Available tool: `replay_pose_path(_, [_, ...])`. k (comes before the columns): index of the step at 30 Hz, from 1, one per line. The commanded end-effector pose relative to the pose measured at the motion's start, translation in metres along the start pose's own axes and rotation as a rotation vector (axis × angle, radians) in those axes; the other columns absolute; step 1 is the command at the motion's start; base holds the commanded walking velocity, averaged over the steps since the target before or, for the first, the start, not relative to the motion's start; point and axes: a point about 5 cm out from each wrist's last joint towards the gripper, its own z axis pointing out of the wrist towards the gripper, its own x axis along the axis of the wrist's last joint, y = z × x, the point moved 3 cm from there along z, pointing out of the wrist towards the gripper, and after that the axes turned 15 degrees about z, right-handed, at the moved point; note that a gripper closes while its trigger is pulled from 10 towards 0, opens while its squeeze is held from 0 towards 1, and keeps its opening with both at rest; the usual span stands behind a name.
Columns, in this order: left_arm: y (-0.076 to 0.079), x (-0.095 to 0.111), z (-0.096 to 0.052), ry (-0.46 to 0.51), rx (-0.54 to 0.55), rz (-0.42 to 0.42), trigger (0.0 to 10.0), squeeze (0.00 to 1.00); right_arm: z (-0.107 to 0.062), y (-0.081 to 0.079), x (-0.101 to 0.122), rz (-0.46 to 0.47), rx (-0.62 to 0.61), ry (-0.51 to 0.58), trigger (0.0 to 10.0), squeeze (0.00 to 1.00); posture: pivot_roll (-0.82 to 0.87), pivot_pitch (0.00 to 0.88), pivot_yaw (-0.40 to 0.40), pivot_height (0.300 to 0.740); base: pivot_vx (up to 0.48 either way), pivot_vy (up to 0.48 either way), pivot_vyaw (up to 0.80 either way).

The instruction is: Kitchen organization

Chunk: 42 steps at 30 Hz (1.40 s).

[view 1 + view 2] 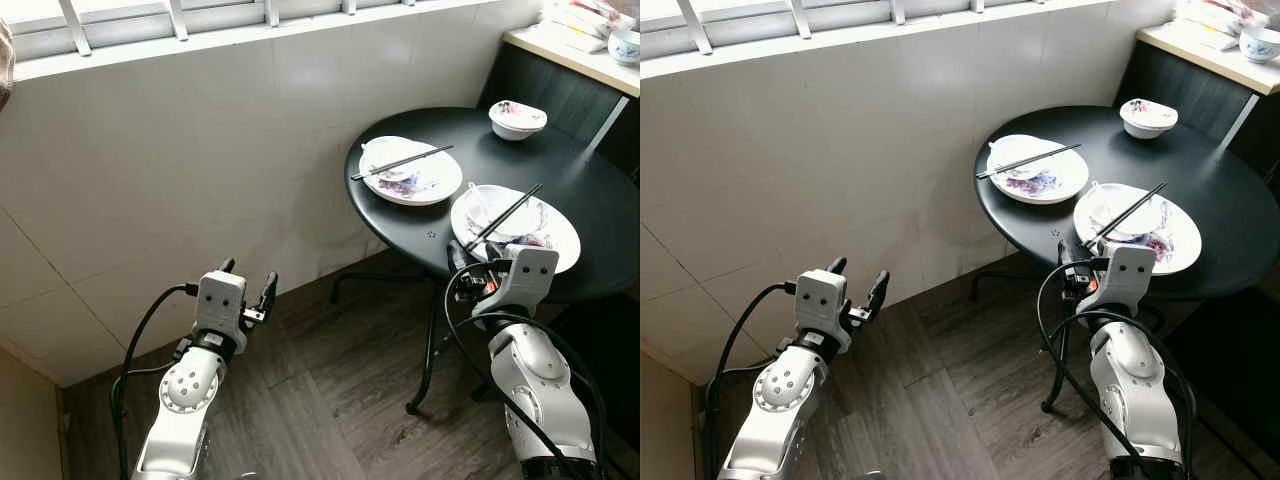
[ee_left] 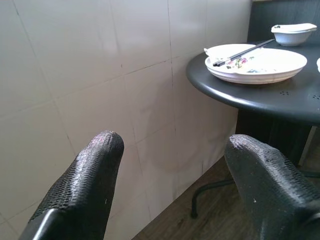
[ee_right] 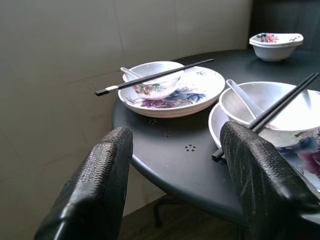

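Right hand (image 1: 468, 262) is raised at the near edge of the round black counter (image 1: 600, 190), its two fingers spread wide and holding nothing. Seen from the right wrist, the fingers (image 3: 95, 185) frame the counter's rim, with the near plate just beyond them.

Left hand (image 1: 247, 283) is held up well to the left of the counter, over the wood floor (image 1: 320, 400) and facing the tiled wall (image 1: 180, 170). Its fingers (image 2: 85, 185) are also wide apart and empty.

Near plate (image 1: 566, 243) sits on the counter just past the right hand. It carries a white bowl (image 1: 490, 205) with a white spoon (image 3: 242, 98) inside, and black chopsticks (image 1: 505, 215) lie across the bowl's rim, their tips reaching toward the hand.

Far plate (image 1: 440, 182), flower-patterned, lies beside it, closer to the wall. It holds a small bowl (image 1: 388, 157) with a spoon handle (image 3: 129, 73) sticking out, and a second pair of chopsticks (image 1: 402, 162) lies across that bowl.

A small flowered dish (image 1: 517, 119) stands apart at the counter's far side. Behind the counter, a light ledge (image 1: 570, 55) carries a blue-patterned cup (image 1: 626, 45).
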Motion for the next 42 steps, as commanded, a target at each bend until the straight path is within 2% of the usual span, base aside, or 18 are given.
replay_pose_path(1, [0.002, -0.001, 0.001, -0.001, -0.008, -0.005, 10.0, 0.00, -0.001, 0.000, -0.001, -0.003, 0.006, 0.001, 10.0, 0.00, -0.07, 0.018, -0.046, 0.740, 0.000, 0.000, 0.00])
replay_pose_path(8, [0.001, 0.001, 0.001, 0.006, 0.000, -0.007, 10.0, 0.00, -0.002, -0.010, -0.002, -0.090, 0.070, -0.004, 10.0, 0.00, -0.07, 0.019, -0.048, 0.740, 0.000, 0.000, 0.00])
replay_pose_path(16, [0.000, 0.002, 0.000, 0.012, 0.009, -0.008, 10.0, 0.00, -0.003, -0.015, -0.005, -0.137, 0.103, -0.008, 10.0, 0.00, -0.07, 0.022, -0.050, 0.740, 0.000, 0.000, 0.00])
replay_pose_path(42, [-0.002, 0.006, 0.000, 0.033, 0.012, -0.014, 10.0, 0.00, -0.005, -0.021, -0.008, -0.163, 0.131, -0.004, 10.0, 0.00, -0.07, 0.027, -0.047, 0.740, 0.000, 0.000, 0.00])
